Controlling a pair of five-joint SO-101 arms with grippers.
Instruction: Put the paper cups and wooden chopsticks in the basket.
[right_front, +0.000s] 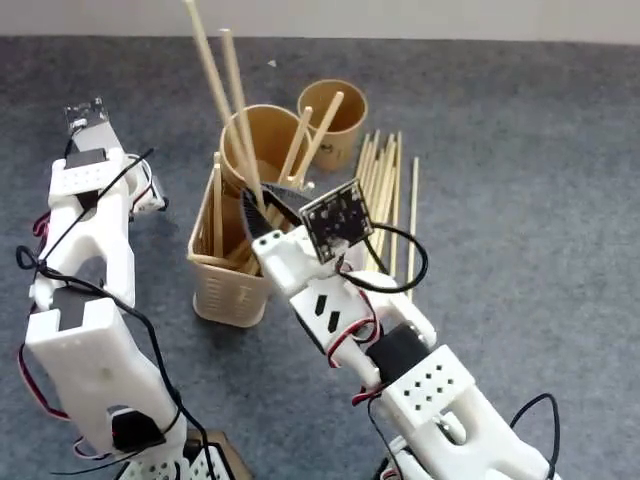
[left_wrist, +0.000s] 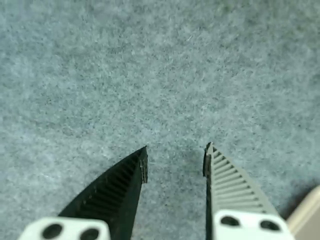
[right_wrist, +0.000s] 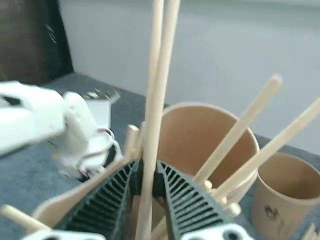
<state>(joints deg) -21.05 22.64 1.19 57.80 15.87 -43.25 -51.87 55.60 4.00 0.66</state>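
Over basket (right_front: 226, 292), right claw (right_wrist: 146, 168) pinches two upright chopsticks (right_wrist: 159, 75); left claw (left_wrist: 176, 160) spread.

No text, number or sign can be read. A small dark mark is seen on one paper cup (right_wrist: 287, 200), too blurred to be made out.

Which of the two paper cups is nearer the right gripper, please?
The cup at the basket's far end, just beyond the right gripper; the other cup stands farther off, beside the loose chopsticks.
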